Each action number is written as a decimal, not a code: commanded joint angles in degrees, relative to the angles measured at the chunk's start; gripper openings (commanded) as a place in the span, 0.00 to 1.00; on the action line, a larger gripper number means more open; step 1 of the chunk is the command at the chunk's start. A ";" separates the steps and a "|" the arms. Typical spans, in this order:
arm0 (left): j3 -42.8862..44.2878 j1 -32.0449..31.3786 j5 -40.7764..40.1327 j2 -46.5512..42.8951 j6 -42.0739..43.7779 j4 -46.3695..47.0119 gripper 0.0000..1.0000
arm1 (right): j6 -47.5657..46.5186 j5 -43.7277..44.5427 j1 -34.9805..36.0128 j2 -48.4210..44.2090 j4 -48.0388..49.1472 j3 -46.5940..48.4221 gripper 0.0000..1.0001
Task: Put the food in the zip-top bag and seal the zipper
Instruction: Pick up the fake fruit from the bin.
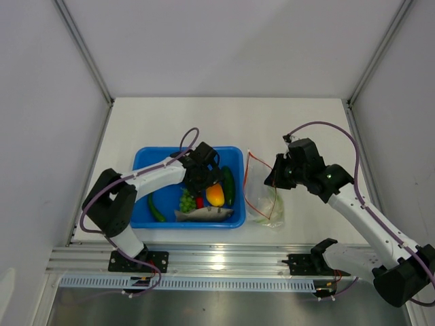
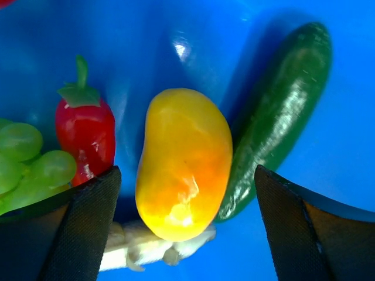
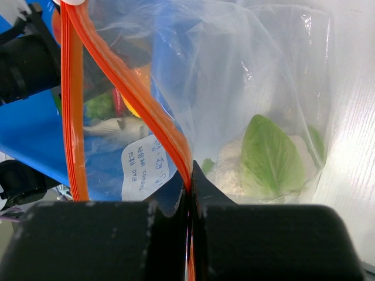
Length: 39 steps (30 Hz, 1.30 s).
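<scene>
The left gripper (image 2: 187, 218) hangs wide open inside the blue tray (image 1: 144, 160). One finger stands on each side of the yellow-orange mango (image 2: 183, 164), with a gap showing on both sides.

A dark green cucumber (image 2: 282, 117) lies against one side of the mango. A red chili (image 2: 87, 132) sits just beside the other side, and green grapes (image 2: 28, 165) lie beyond the chili. A grey fish (image 1: 204, 214) stretches along the tray's near wall. A green pepper (image 1: 156, 209) lies toward the tray's near left corner.

The clear bag (image 1: 265, 198) rests on the white surface (image 1: 306, 122) just beside the tray's right wall. The right gripper (image 3: 188, 199) is clamped shut on the bag's red-orange zipper (image 3: 135, 99), pinching the middle of one side of the strip. The pinched side of the strip is held away from the other side, so the mouth gapes toward the tray. A white cauliflower (image 3: 263, 164) with green leaves lies inside the bag, at the end farthest from the tray.
</scene>
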 commanded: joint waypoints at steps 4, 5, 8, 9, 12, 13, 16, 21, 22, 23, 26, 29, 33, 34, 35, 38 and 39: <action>1.43 -0.31 1.63 4.25 -4.63 0.22 0.88 | 0.21 -0.19 -0.33 -1.64 0.86 -0.14 0.00; 1.61 -0.39 1.99 4.70 -4.63 0.31 0.88 | 0.29 -0.10 -0.33 -1.73 0.86 -0.14 0.00; 1.43 -0.40 1.38 5.76 -5.42 0.66 0.80 | 0.29 -0.10 -0.42 -1.91 0.86 -0.14 0.00; 1.52 -0.40 0.94 5.84 -5.51 0.58 0.73 | 0.29 -0.10 -0.42 -1.91 0.86 -0.14 0.00; 1.34 -0.40 -0.81 5.15 -5.78 0.23 0.58 | 0.29 -0.36 -0.42 -1.91 0.78 -0.14 0.00; 1.26 -0.40 -1.43 4.79 -5.60 -0.12 0.54 | 0.38 -0.45 -0.42 -1.82 0.78 -0.14 0.00; 1.61 -0.48 -4.24 2.51 -4.73 -1.52 0.40 | 0.38 -0.63 -0.42 -2.00 0.78 0.12 0.00; 2.92 -0.57 -9.43 -4.15 -2.62 -4.33 0.20 | 0.47 -0.71 -0.42 -1.91 0.69 0.47 0.00; 3.71 -0.66 -11.52 -5.39 -1.92 -4.87 0.17 | 0.47 -0.89 -0.42 -1.91 0.69 0.56 0.00; 4.06 -0.83 -12.85 -6.54 -1.47 -5.39 0.15 | 0.56 -0.89 -0.42 -1.91 0.69 0.65 0.00; 5.56 -1.71 -17.33 -11.02 0.81 -6.54 0.10 | 0.99 -1.41 -0.42 -1.91 0.69 1.17 0.00; 6.44 -3.29 -21.12 -15.32 3.53 -6.19 0.05 | 1.08 -1.42 -0.42 -1.38 -0.01 2.49 0.00; 4.78 -7.06 -24.72 -22.18 10.64 0.47 0.01 | 1.35 -2.03 -0.42 0.02 -1.24 4.07 0.00; 4.34 -7.86 -24.82 -23.67 15.36 5.71 0.00 | 1.35 -2.29 -0.42 0.29 -1.68 4.34 0.00; 3.64 -8.48 -24.90 -26.73 17.58 8.63 0.00 | 1.44 -2.56 -0.42 0.98 -2.03 4.60 0.00; -4.42 -11.11 -21.23 -33.76 28.91 26.46 0.01 | 1.79 -3.35 -0.42 1.52 -2.56 5.22 0.00; -6.11 -11.81 -16.51 -35.36 31.55 31.29 0.01 | 2.05 -3.78 -0.42 1.69 -2.56 5.48 0.00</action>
